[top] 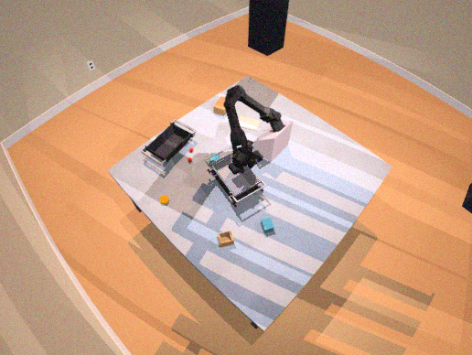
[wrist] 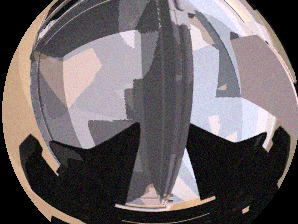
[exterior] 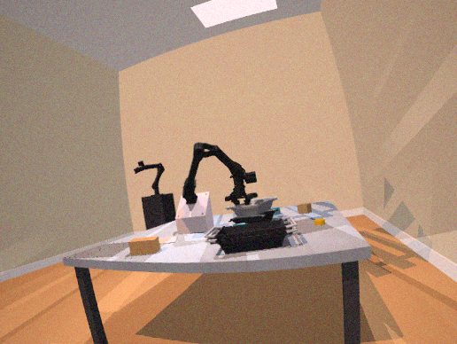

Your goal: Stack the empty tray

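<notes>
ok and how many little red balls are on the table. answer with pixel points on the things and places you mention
2. Both lie between the two trays: one red ball (top: 191, 150) nearer the arm's base, the other (top: 189, 160) just beside it. More could be hidden behind the arm or trays.

A pale grey table (top: 316, 201) (exterior: 213, 267), crossed by bands of light and shadow, carries a dark wire-handled lower tray (top: 237, 198) (exterior: 252, 218) beneath the gripper (top: 238, 169) (exterior: 241, 201) (wrist: 163, 132), a teal piece (top: 214, 157) near it, and a pinkish pedestal (top: 287, 132) (exterior: 194, 224) close by. A black tray (top: 168, 145) (exterior: 252, 237) stands well apart from the hand, with two small red pieces (top: 190, 150) between. Farther out around the hand lie a teal block (top: 267, 225), an open tan box (top: 225, 242) (exterior: 304, 207), a yellow disc (top: 164, 199) (exterior: 319, 222) and an orange-tan block (top: 220, 106) (exterior: 144, 246).
</notes>
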Tool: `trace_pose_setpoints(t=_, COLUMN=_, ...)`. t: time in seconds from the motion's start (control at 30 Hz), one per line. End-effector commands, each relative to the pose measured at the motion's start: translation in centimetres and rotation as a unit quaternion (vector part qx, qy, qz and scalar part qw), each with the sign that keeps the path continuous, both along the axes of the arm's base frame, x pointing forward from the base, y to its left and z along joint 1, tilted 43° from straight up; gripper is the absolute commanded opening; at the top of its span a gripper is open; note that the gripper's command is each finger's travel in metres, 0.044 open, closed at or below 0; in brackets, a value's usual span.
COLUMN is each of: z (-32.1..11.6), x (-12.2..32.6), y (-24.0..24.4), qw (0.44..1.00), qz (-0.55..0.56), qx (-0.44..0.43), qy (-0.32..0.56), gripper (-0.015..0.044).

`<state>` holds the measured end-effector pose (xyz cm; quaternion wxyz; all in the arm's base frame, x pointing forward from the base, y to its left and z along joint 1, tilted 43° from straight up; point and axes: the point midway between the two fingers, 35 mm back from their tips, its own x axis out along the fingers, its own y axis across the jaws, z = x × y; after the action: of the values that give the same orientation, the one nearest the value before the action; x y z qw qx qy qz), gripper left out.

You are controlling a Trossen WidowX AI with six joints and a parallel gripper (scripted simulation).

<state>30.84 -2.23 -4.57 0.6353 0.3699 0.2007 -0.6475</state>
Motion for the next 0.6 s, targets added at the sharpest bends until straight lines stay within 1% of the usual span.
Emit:
trace_pose_setpoints(t=0.0, z=-0.08, x=-0.16, y=-0.01, qw=1.000, qz=0.000, qx=0.001, qy=0.003, gripper=0.0264)
trace_pose_setpoints(t=0.4, z=-0.08, x=-0.16, y=-0.01, qw=1.000, qz=0.000, qx=0.001, qy=0.003, gripper=0.0440)
trace_pose_setpoints(t=0.57, z=-0.02, x=-0.06, y=-0.02, qw=1.000, qz=0.000, qx=0.000, qy=0.001, gripper=0.0440)
